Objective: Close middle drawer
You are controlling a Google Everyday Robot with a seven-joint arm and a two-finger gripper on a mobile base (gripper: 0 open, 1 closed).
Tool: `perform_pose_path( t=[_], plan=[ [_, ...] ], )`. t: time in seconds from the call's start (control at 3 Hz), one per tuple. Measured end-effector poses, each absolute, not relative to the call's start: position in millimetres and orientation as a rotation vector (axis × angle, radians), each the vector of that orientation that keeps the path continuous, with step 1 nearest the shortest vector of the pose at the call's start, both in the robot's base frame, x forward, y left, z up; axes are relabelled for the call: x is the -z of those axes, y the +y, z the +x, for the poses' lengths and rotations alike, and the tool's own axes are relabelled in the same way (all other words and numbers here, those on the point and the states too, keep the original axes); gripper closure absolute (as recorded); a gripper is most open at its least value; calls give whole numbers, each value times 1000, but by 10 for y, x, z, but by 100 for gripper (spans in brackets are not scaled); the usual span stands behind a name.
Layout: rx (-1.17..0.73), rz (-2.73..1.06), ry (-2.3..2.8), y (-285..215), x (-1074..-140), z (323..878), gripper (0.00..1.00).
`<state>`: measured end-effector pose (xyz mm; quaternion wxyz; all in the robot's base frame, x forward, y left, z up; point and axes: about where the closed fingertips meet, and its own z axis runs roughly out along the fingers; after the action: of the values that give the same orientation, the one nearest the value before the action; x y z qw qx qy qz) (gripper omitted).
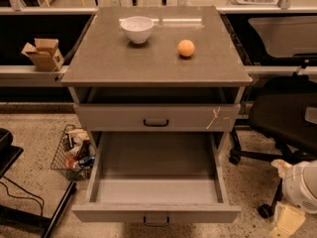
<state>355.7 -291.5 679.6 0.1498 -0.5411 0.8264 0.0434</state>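
Observation:
The middle drawer [156, 213] is pulled far out of the grey cabinet [153, 63]. It is wide, shallow and empty, with a plain front and a small dark handle [156, 221] at its centre. Above it sits the drawer front with white scratch marks [156, 117], pushed in. My gripper [288, 201], white with cream parts, is low at the bottom right of the view. It is to the right of the open drawer's front corner and apart from it, and it holds nothing that I can see.
A white bowl [137, 29] and an orange [186, 48] rest on the cabinet top. A black office chair [285, 113] stands right of the cabinet, behind my gripper. A wire basket of clutter [73, 153] sits on the floor at the left, and a cardboard box [43, 53] on a ledge.

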Motion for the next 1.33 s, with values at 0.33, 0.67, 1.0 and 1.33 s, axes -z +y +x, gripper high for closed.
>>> perform_pose_path(
  t=[0.33, 0.67, 1.0, 1.33],
  plan=[
    [-129, -1551, 2379, -2927, -6765, 3557, 0],
    [-98, -1582, 2363, -2864, -6744, 3528, 0],
    [-136, -1596, 2362, -2771, -6319, 3413, 18],
    [-230, -1564, 2353, -2682, -5621, 3242, 41]
  ],
)
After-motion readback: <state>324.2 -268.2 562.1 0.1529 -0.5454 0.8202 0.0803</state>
